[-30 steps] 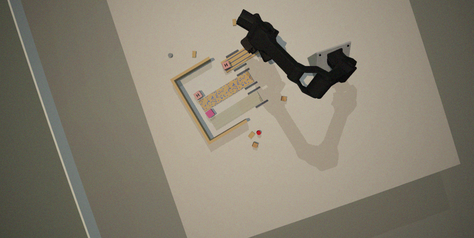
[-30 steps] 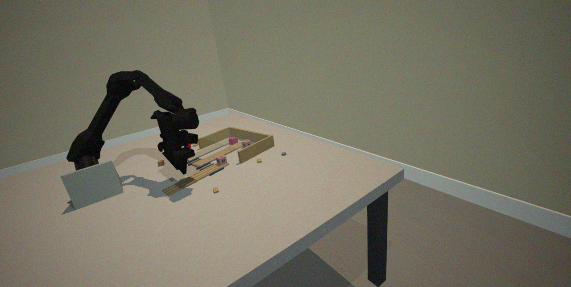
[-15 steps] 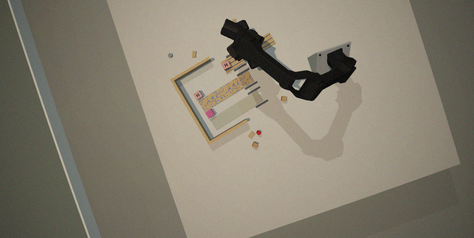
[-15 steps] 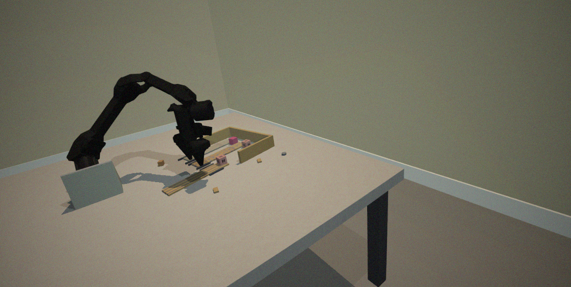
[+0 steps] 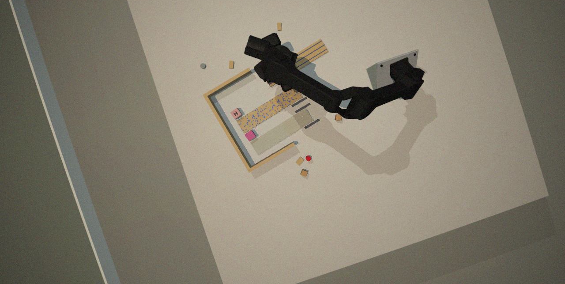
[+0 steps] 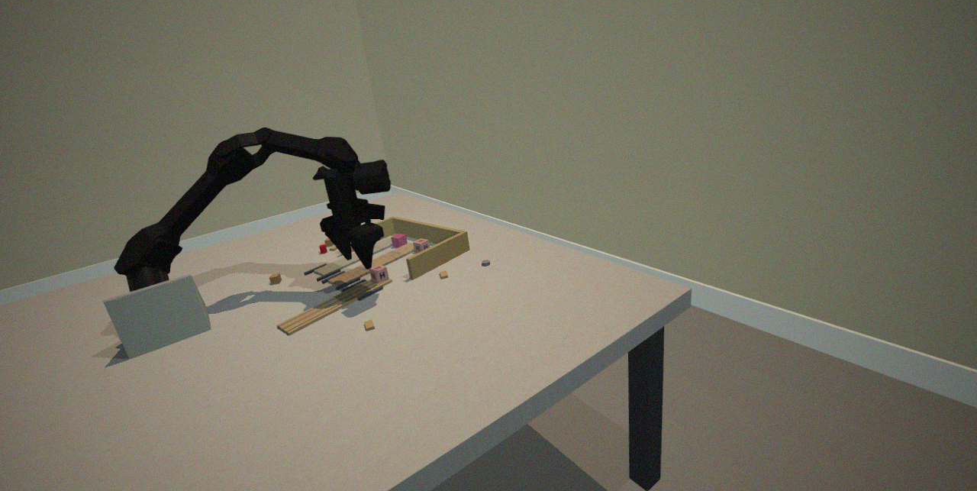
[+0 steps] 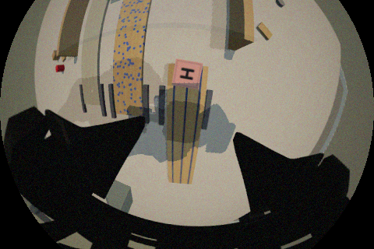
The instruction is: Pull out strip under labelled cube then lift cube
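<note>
The gripper is spread wide and holds nothing; it hangs above the striped strip, which lies pulled out of the open mouth of the walled pen, toward the desk edge where the arm's base stands. The labelled cube sits on the pen end of that strip, upright, H face up.

Judgement on handling: the cube looks small, rigid and light, with flat, smooth sides. Pinching two opposite vertical faces, fingers clear of the strip, should suit. The strip is thin and may shift if a finger drags on it.

The top view hides this cube under the arm; only a second H cube, deep in the pen by the speckled strip, shows there. The wrist view shows both cubes; the exterior view shows the gripper's height.
</note>
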Available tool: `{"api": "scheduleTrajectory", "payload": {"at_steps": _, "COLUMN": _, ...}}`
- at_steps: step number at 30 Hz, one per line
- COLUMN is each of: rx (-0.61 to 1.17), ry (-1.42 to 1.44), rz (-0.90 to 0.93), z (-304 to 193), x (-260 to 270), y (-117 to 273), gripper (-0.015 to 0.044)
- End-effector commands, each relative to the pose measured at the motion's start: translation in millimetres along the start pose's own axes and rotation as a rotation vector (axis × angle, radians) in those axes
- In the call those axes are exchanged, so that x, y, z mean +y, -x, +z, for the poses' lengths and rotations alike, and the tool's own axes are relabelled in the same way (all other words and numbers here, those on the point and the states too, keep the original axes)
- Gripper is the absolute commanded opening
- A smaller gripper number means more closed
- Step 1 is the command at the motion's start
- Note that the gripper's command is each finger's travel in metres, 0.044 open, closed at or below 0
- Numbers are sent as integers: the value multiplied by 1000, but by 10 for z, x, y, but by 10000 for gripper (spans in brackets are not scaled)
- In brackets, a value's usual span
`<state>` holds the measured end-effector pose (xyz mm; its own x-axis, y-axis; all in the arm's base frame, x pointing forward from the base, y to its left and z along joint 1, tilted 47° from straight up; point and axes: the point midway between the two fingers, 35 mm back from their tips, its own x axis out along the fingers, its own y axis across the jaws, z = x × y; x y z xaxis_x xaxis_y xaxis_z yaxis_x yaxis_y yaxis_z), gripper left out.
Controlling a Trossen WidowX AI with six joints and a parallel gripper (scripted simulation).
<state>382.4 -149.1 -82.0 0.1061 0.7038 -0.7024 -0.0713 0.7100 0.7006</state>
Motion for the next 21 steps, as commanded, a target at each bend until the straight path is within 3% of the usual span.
{"api": "scheduleTrajectory", "payload": {"at_steps": 1, "rx": 1, "ry": -4, "rz": 8, "z": 144, "x": 37, "y": -14, "gripper": 440}}
{"api": "scheduleTrajectory", "payload": {"at_steps": 11, "rx": -1, "ry": -2, "rz": 9, "z": 483, "x": 128, "y": -29, "gripper": 440}}
{"api": "scheduleTrajectory", "payload": {"at_steps": 18, "rx": -1, "ry": -2, "rz": 9, "z": 489, "x": 126, "y": -116, "gripper": 256}}
{"api": "scheduleTrajectory", "payload": {"at_steps": 21, "rx": -1, "ry": -2, "rz": 9, "z": 492, "x": 126, "y": -165, "gripper": 250}}
